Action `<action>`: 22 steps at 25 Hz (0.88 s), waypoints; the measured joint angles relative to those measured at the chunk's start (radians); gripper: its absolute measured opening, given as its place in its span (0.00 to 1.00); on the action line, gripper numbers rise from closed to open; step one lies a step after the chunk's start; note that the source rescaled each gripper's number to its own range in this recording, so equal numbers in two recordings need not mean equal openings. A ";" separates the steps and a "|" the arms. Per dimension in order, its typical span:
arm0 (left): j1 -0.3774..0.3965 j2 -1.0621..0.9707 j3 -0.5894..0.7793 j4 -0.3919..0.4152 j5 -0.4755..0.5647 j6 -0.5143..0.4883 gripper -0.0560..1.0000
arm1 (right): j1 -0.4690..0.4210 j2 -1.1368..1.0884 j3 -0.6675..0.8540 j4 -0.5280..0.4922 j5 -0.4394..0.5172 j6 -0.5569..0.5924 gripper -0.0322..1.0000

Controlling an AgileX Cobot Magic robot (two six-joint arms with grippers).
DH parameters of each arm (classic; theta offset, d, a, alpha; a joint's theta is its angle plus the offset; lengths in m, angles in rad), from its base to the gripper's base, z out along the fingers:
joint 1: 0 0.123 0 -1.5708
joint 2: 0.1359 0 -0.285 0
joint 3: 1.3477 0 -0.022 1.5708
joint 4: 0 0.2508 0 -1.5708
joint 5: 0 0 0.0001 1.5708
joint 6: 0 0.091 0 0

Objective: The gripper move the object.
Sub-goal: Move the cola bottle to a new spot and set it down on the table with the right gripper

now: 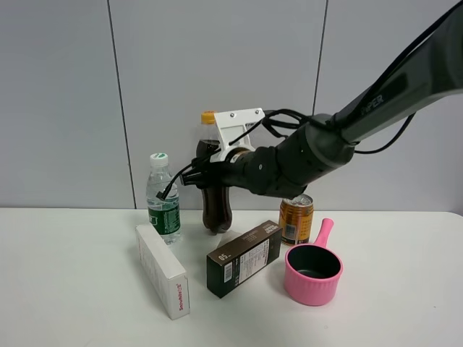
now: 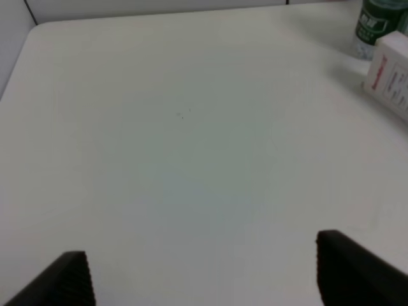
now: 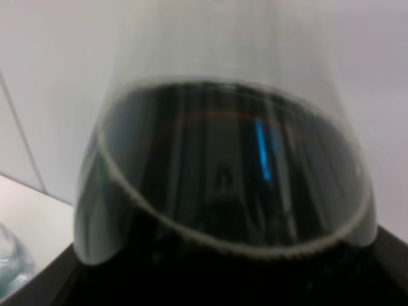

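We have the right gripper [image 1: 211, 174] closed on the middle of the cola bottle [image 1: 215, 210], between the water bottle [image 1: 163, 199] and the can [image 1: 296, 219]. Next, we judge, comes a straight lift clear of both.

The tall, orange-capped cola bottle [image 1: 215, 210] stands upright, far back and near centre. The right gripper [image 1: 208, 175] clasps its waist.

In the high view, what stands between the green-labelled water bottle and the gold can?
The cola bottle stands there, with the right gripper around its middle. The exterior high view shows this.
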 joint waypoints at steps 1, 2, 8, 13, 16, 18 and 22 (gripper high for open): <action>0.000 0.000 0.000 0.000 0.000 0.000 1.00 | 0.000 -0.020 0.000 -0.007 0.011 0.000 0.04; 0.000 0.000 0.000 0.000 0.000 0.000 1.00 | 0.000 -0.042 0.000 -0.015 0.019 -0.004 0.04; 0.000 0.000 0.000 0.000 0.000 0.000 1.00 | 0.000 -0.164 0.000 -0.031 0.089 -0.069 0.04; 0.000 0.000 0.000 0.000 0.000 0.000 1.00 | 0.007 -0.272 0.000 -0.031 0.254 -0.073 0.04; 0.000 0.000 0.000 0.000 0.000 0.000 1.00 | 0.025 -0.350 0.000 -0.022 0.367 -0.073 0.04; 0.000 0.000 0.000 0.000 0.000 0.000 1.00 | 0.043 -0.402 0.000 -0.020 0.450 -0.073 0.04; 0.000 0.000 0.000 0.000 0.000 0.000 1.00 | 0.081 -0.488 0.000 -0.012 0.632 -0.072 0.04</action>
